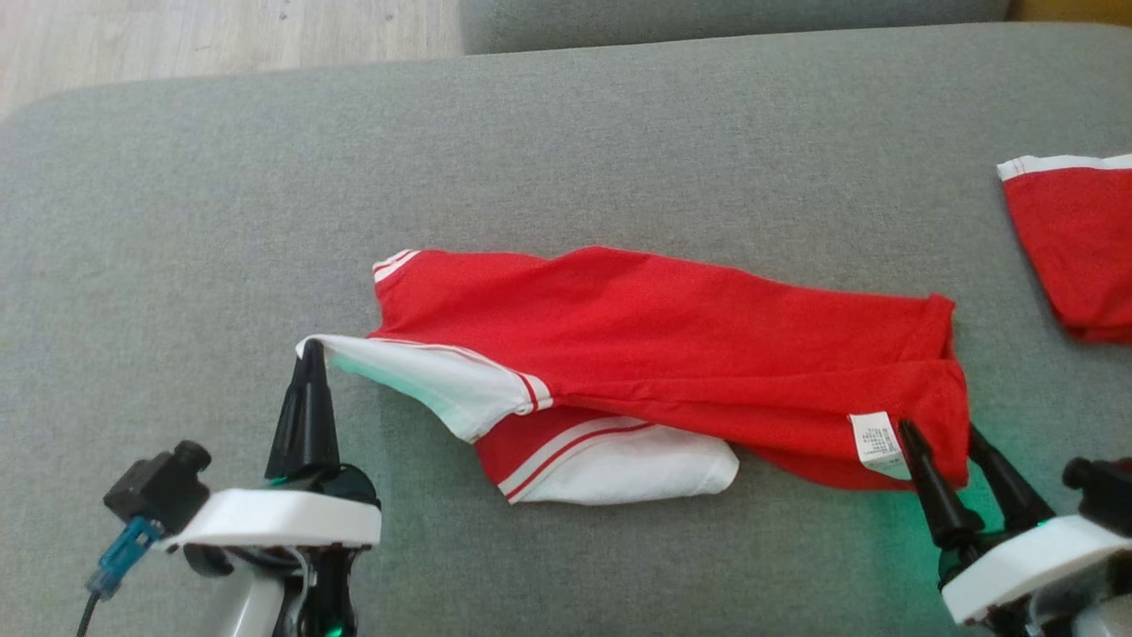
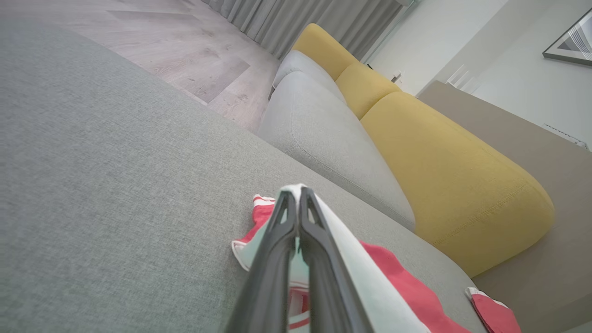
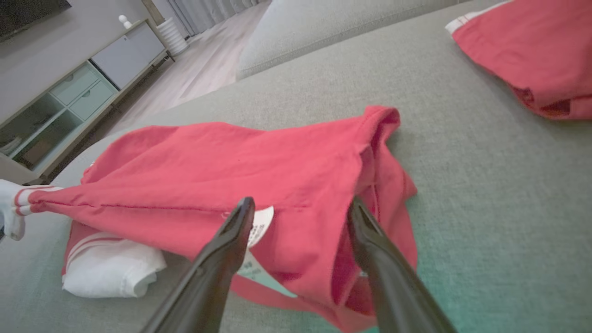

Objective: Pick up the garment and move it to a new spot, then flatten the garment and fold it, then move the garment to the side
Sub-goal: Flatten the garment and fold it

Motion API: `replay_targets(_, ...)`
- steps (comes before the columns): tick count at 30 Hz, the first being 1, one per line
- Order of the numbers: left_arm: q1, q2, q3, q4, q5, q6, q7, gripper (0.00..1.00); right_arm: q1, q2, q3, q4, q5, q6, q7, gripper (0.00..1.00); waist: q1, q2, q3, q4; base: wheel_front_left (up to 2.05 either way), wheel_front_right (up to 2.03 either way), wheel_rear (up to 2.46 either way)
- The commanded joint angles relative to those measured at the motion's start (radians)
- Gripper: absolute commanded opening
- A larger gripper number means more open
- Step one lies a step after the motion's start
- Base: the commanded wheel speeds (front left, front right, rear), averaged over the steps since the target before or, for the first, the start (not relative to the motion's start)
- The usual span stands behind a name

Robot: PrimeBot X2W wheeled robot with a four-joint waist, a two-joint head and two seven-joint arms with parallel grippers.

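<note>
1. the second red garment (image 1: 1070, 248) runs off the right edge, so i can't see its full shape.
2. print on the red shirt's (image 1: 672, 336) white care label (image 1: 875, 440) is too small for me to read.
3. the framed picture (image 2: 571, 44) is cropped at the corner.

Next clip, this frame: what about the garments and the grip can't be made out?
- Care label: print too small in the head view; in the right wrist view, partly behind a dark finger.
- Second red garment: cut off by the head view's right edge; full shape unknown.
- White flap in the left jaws: left wrist view, pinch depth hidden behind the shut fingers.
</note>
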Motion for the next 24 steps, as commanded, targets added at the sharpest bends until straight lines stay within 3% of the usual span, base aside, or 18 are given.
replay_targets(1, -0.045, 0.006, 0.034, -0.027, -0.002, -0.001, -0.009, 0.0, 0.007, -0.016, -0.004, -0.042, -0.01, -0.001, 0.009, 1.0, 0.0, -0.0001, -0.003, 0.002, 0.0, 0.0, 0.0)
replay_targets(5, -0.046, 0.007, 0.031, -0.024, -0.002, -0.002, -0.008, 0.0, 0.013, -0.002, -0.04, -0.069, -0.019, -0.001, 0.04, 1.0, 0.0, -0.0001, -0.008, 0.006, 0.0, 0.0, 0.0)
replay_targets(7, -0.045, 0.007, 0.028, -0.024, -0.002, -0.002, -0.008, 0.0, 0.016, 0.004, -0.06, -0.072, -0.029, -0.001, 0.056, 0.85, 0.0, -0.0001, -0.01, 0.01, 0.0, 0.0, 0.0)
replay_targets(11, -0.046, 0.005, 0.023, -0.023, -0.002, -0.002, -0.008, 0.0, 0.024, 0.022, -0.092, -0.066, -0.049, -0.001, 0.1, 0.74, 0.0, -0.0001, -0.011, 0.018, 0.0, 0.0, 0.0)
replay_targets(13, -0.048, 0.004, 0.02, -0.023, -0.002, -0.002, -0.008, 0.0, 0.026, 0.03, -0.104, -0.068, -0.059, -0.001, 0.111, 0.55, 0.0, -0.0001, -0.009, 0.022, 0.0, 0.0, 0.0)
replay_targets(14, -0.05, 0.003, 0.018, -0.021, -0.002, -0.003, -0.009, 0.0, 0.026, 0.039, -0.114, -0.069, -0.068, -0.001, 0.117, 0.37, 0.0, -0.0001, -0.008, 0.025, 0.0, 0.0, 0.0)
replay_targets(16, -0.053, 0.003, 0.016, -0.019, -0.002, -0.004, -0.01, 0.0, 0.026, 0.046, -0.122, -0.073, -0.075, -0.001, 0.12, 0.24, 0.0, -0.0001, -0.007, 0.027, 0.0, 0.0, 0.0)
replay_targets(18, -0.055, 0.004, 0.016, -0.017, -0.002, -0.004, -0.01, 0.0, 0.025, 0.05, -0.126, -0.079, -0.082, -0.001, 0.122, 0.0, 0.0, -0.0001, -0.007, 0.027, 0.0, 0.0, 0.0)
replay_targets(24, -0.059, 0.011, 0.02, -0.014, -0.003, -0.001, -0.012, 0.0, 0.01, 0.048, -0.128, -0.101, -0.098, -0.001, 0.108, 0.0, 0.0, -0.0001, -0.014, 0.015, 0.0, 0.0, 0.0)
